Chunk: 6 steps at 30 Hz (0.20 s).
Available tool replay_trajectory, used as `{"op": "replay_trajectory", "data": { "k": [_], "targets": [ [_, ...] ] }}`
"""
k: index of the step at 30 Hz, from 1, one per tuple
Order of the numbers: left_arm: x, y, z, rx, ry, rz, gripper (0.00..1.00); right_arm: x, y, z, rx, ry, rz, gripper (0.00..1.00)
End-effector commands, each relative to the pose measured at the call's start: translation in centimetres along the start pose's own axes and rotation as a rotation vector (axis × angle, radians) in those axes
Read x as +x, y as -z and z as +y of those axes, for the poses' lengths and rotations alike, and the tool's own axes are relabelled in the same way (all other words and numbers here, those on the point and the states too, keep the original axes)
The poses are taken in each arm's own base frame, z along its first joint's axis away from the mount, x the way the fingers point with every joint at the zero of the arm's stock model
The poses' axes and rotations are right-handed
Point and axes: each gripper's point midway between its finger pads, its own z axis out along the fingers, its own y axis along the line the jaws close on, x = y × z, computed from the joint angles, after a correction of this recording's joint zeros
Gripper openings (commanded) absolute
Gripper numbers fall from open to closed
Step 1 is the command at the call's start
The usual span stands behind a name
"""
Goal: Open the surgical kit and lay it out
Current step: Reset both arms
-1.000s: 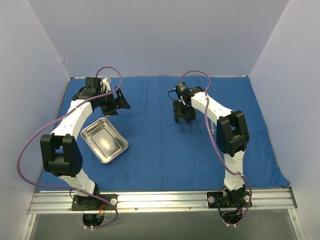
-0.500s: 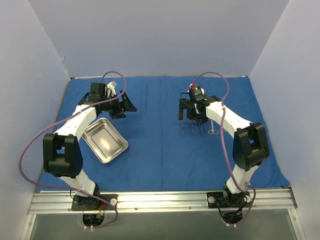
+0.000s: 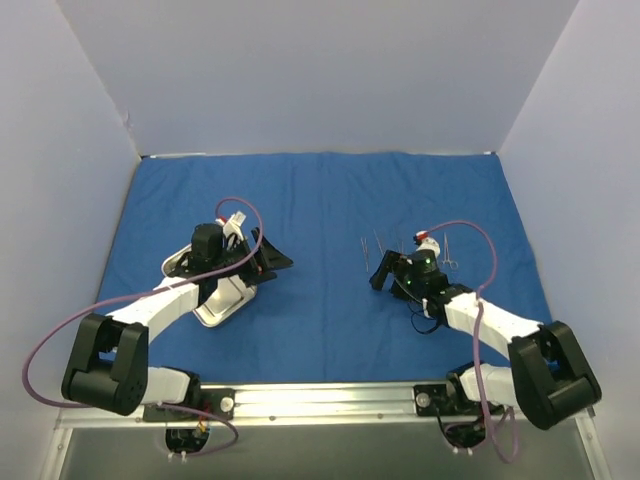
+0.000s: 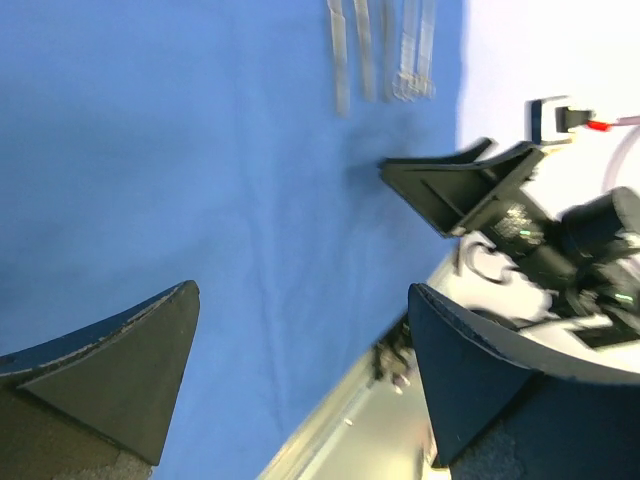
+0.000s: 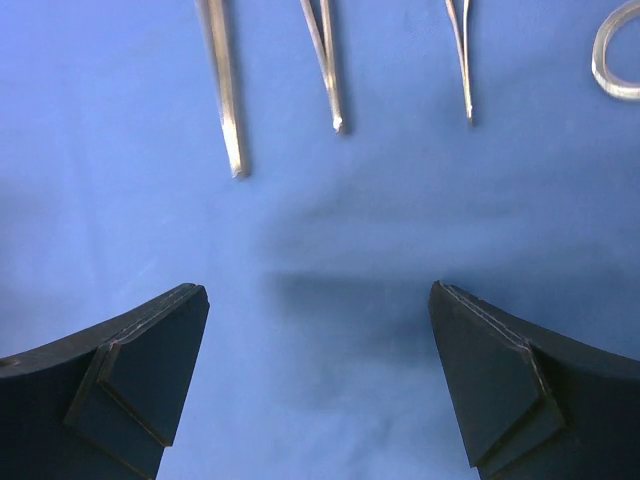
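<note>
While the instruments (image 5: pixel 222 90) lie just beyond it, the right pincer (image 5: pixel 320 292) gapes empty.

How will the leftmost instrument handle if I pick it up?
The instrument looks like thin polished metal: likely stiff and slippery. It lies flat on soft cloth, so it is probably hard to get under and unlikely to roll.

Three plain, pale walls enclose the station: back wall (image 3: pixel 320 70), left wall (image 3: pixel 50 200), right wall (image 3: pixel 590 150). A lightly creased blue cloth (image 3: pixel 320 190) covers the worktop (image 3: pixel 320 455) from wall to wall. An aluminium rail (image 3: pixel 330 398) runs along the near edge. Lighting is even and shadows are soft.
</note>
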Motion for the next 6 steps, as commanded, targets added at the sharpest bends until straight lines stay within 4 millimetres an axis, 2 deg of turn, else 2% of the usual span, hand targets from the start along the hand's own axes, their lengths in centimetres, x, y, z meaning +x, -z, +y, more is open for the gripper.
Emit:
{"op": "replay_trajectory", "data": {
  "k": [1, 2, 3, 6],
  "targets": [
    [0.4, 0.8, -5.0, 0.201, -0.069, -0.028, 0.94, -3.0, 2.1, 3.2, -0.216, -0.090, -0.216, 1.00],
    [0.6, 1.1, -5.6, 0.233, -0.065, -0.036, 0.94, -3.3, 3.1, 3.7, -0.263, -0.097, -0.255, 1.00],
    [0.9, 1.3, -5.7, 0.250, -0.062, -0.042, 0.94, -2.3, 3.2, 3.0, -0.275, -0.103, -0.263, 1.00],
    [1.6, 2.3, -6.2, 0.320, -0.057, -0.086, 0.94, -2.1, 4.4, 2.9, -0.330, -0.134, -0.318, 1.00]
  ]
}}
